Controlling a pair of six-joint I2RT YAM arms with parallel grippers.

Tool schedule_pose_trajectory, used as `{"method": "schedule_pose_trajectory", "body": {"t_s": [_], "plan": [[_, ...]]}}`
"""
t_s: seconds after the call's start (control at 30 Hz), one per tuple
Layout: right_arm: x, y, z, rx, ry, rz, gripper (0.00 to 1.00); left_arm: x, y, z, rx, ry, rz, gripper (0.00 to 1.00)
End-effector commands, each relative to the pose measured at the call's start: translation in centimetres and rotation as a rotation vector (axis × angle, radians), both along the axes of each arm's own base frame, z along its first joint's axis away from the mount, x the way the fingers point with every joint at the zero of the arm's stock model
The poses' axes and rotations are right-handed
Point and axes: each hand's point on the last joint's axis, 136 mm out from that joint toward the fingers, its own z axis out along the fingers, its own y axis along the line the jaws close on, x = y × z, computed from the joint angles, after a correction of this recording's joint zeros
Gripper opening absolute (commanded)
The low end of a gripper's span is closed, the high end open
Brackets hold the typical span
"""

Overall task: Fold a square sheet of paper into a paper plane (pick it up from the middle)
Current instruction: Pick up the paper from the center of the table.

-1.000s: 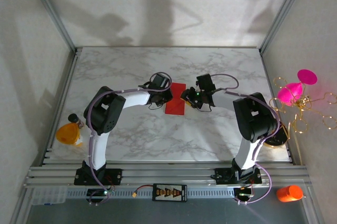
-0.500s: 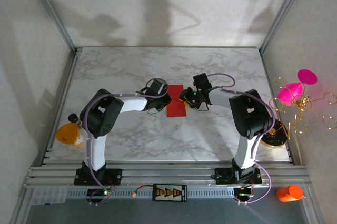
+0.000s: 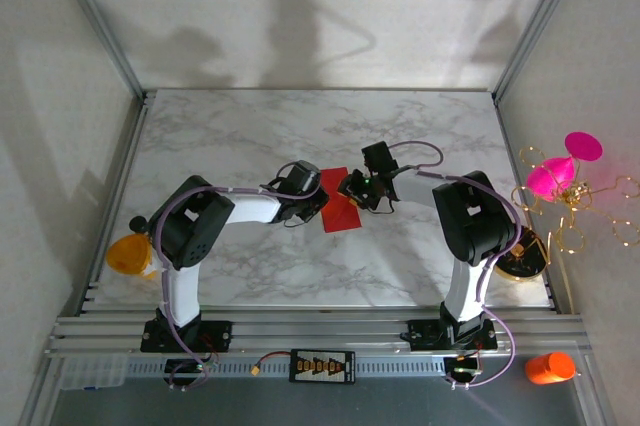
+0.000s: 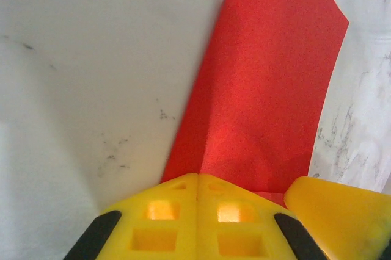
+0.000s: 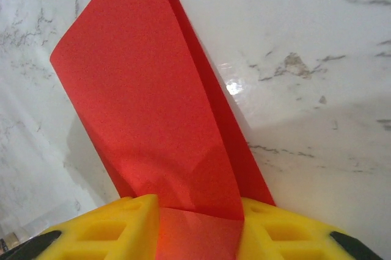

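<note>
Beyond the right edge of the white marble worktop (image 3: 250, 126) stands a magenta cone ornament wound with gold wire (image 3: 565, 168). A small orange bottle (image 3: 548, 368) lies by the front rail on the right. At the left edge an orange-yellow bottle with a black cap (image 3: 128, 254) sits just beside the left arm's elbow. What the bottles hold cannot be told.

The thin, bright red sheet of paper (image 3: 340, 214), folded into a narrow strip, lies mid-worktop between the two end effectors. Both arms bend inward from their bases, wrists low over it.

The left end effector (image 3: 316, 202) meets the paper's left edge. In the left wrist view its yellow fingers (image 4: 165, 223) are pressed together at the near end of the red sheet of paper (image 4: 269, 89). The right end effector (image 3: 350, 187) meets the right edge. Its fingers (image 5: 116, 229) stand apart and the paper (image 5: 153, 101), one layer raised, fills the gap. Whether they grip it I cannot tell.
</note>
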Motion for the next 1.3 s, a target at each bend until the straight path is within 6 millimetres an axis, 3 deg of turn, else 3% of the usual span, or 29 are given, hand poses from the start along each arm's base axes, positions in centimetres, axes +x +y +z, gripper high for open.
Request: {"method": "schedule_pose_trajectory", "body": {"t_s": [0.0, 0.17, 0.47, 0.67, 0.8, 0.97, 1.1, 1.27], "plan": [[-0.8, -0.4, 0.1, -0.018, 0.012, -0.008, 0.37, -1.8, 1.8, -2.2, 0.08, 0.071, 0.031, 0.05], [-1.4, 1.2, 1.7, 0.102, -0.032, 0.063, 0.33, -1.7, 1.6, -2.0, 0.073, 0.068, 0.023, 0.05], [-2.8, 1.4, 1.1, 0.128, -0.028, 0.12, 0.2, -1.3, 1.3, -1.2, 0.06, 0.056, 0.002, 0.05], [-2.0, 1.7, 2.1, 0.147, -0.116, 0.143, 0.07, 0.4, 0.8, 2.9, -0.019, -0.031, -0.039, 0.13], [-0.4, 1.7, 4.9, 0.194, -0.241, 0.158, 0.04, 1.8, 2.8, 7.2, -0.062, -0.136, -0.032, 0.19], [1.2, 2.0, 11.2, 0.302, -0.431, 0.212, 0.03, 2.0, 5.1, 11.4, -0.145, -0.258, -0.074, 0.37], [1.3, 2.4, 14.9, 0.448, -0.489, 0.273, 0.02, 1.5, 4.5, 14.9, -0.227, -0.366, -0.159, 0.57], [0.5, 2.9, 17.4, 0.592, -0.491, 0.334, 0.02, 0.5, 3.0, 18.3, -0.402, -0.491, -0.215, 0.81]]}}
